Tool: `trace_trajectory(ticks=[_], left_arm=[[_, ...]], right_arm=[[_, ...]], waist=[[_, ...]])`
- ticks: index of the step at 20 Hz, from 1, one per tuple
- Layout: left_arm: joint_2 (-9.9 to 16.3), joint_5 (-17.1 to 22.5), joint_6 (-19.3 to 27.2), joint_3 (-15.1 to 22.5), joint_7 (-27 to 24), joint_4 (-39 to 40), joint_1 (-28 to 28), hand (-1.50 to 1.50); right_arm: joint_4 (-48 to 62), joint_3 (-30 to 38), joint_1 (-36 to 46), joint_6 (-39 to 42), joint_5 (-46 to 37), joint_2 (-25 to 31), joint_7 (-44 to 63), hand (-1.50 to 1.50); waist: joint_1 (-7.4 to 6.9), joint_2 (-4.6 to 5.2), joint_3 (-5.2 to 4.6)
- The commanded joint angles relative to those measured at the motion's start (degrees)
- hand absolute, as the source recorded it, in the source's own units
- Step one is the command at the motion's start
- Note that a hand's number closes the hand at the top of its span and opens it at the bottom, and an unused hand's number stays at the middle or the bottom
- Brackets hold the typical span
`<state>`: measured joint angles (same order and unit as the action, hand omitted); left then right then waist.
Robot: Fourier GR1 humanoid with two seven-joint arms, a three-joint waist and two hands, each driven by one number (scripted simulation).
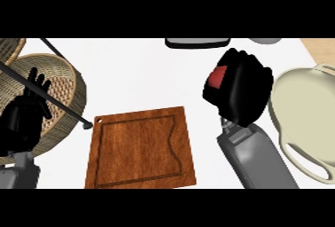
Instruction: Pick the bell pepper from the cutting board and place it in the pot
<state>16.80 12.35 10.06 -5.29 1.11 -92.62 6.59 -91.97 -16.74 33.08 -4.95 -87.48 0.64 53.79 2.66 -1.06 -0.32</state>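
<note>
My right hand (242,91) is curled round the red bell pepper (217,77), of which only a patch shows at the hand's left side. It hovers over the white counter, just left of the cream pot (297,111) at the right edge. The wooden cutting board (141,148) lies bare at the lower middle, to the left of my right forearm. At the left edge, my left hand (26,113) rests open with fingers up, in front of the wicker basket.
A wicker basket (62,80) stands at the left, with a thin dark rod (56,104) slanting across it. A dark-rimmed object (196,42) and a grey one (265,41) sit at the counter's far edge. A wooden surface (321,46) shows top right.
</note>
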Motion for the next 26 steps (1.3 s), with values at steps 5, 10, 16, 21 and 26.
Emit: trace_trajectory(ticks=[5,10,16,21,26], left_arm=[[-2.4,-1.5,-0.5,2.6,-1.2,3.9,5.2,0.0],[0.0,-0.9,-1.8,1.0,2.1,3.3,7.4,0.0],[-1.1,-1.4,-1.9,1.7,3.0,1.4,7.1,0.0],[-2.0,-1.7,-1.7,1.7,2.9,-1.4,5.5,0.0],[-4.0,-3.2,-0.6,2.2,2.6,4.3,10.2,0.0]], right_arm=[[-21.2,7.0,-11.7,13.4,1.7,8.8,0.7,1.5],[-27.2,17.0,-20.6,12.1,9.8,14.8,-5.5,1.5],[-24.0,33.5,-22.9,10.3,23.4,22.2,-15.6,1.5],[-14.2,39.8,-28.5,1.3,30.0,23.1,-26.9,1.5],[-2.5,43.3,-25.6,-3.2,31.7,26.2,-33.9,1.5]], waist=[[-0.55,0.85,0.31],[-1.04,0.95,0.37],[-1.83,1.02,0.37],[-2.37,1.02,0.38],[-2.42,1.21,0.37]])
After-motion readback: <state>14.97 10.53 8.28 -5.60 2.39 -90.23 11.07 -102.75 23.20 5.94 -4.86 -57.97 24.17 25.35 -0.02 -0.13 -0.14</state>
